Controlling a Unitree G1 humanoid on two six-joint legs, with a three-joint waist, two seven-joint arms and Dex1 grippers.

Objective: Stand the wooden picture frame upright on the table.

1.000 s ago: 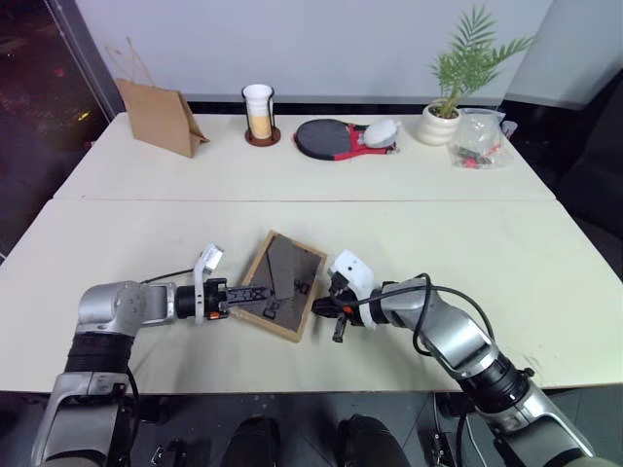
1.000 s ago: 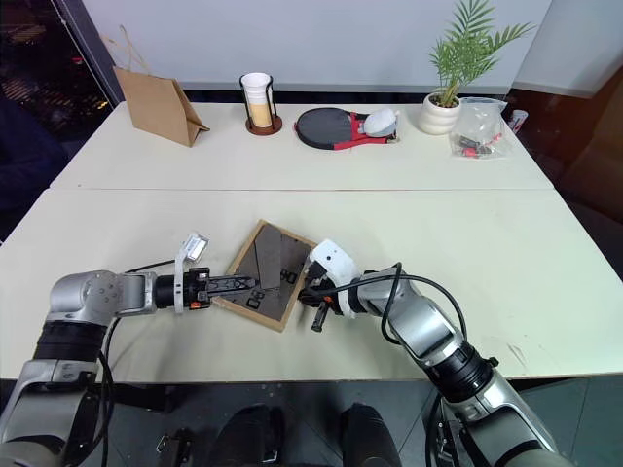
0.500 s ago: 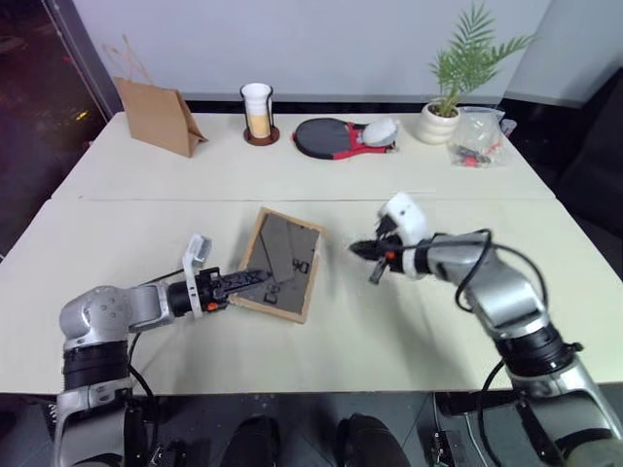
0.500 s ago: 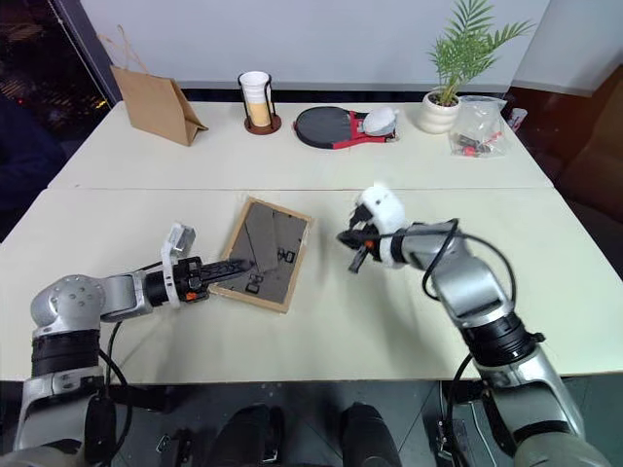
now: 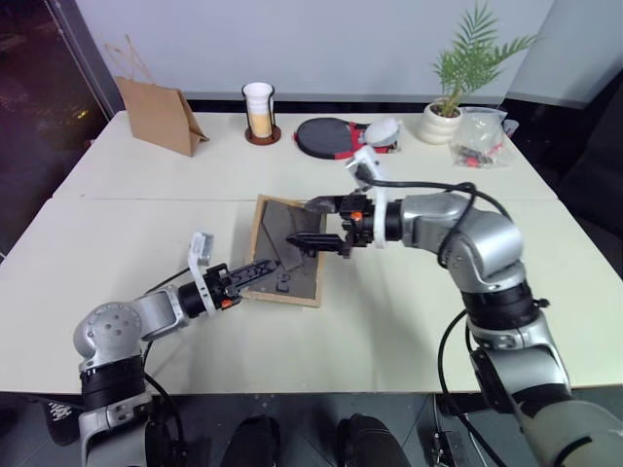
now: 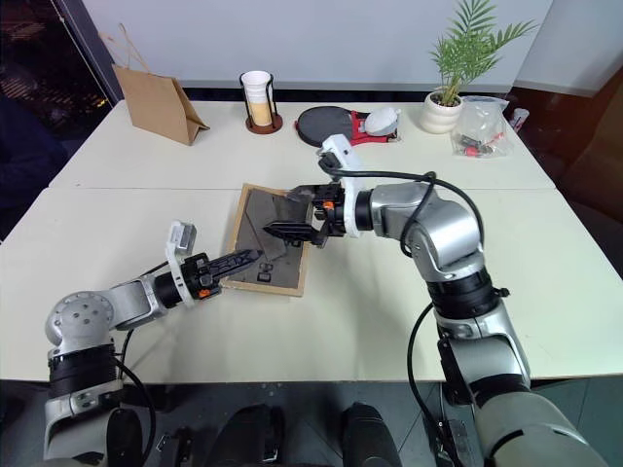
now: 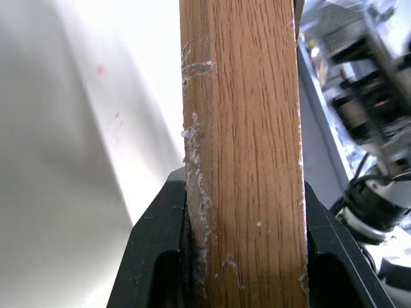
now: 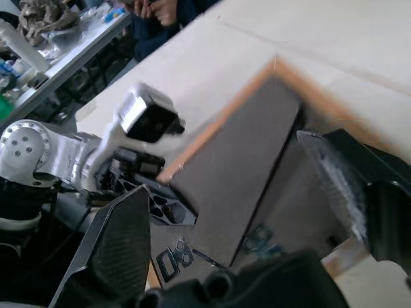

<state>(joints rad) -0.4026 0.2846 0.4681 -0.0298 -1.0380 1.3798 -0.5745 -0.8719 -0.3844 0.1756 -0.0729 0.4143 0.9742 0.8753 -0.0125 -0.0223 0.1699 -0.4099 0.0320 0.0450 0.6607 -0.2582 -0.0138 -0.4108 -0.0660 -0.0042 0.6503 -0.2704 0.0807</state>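
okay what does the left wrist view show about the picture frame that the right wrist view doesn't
Left wrist view: the wooden picture frame's light-wood edge close up, scuffed, clamped between the left gripper's black fingers. Right wrist view: the frame's dark grey back panel with its fold-out stand folded flat, the right gripper's fingers spread wide on either side of it, and the cream table beyond. Shared: the same frame, and the opposite arm behind it.

Silver-grey arms; black pincer fingers; white wrist housings; black cables; orange accents.
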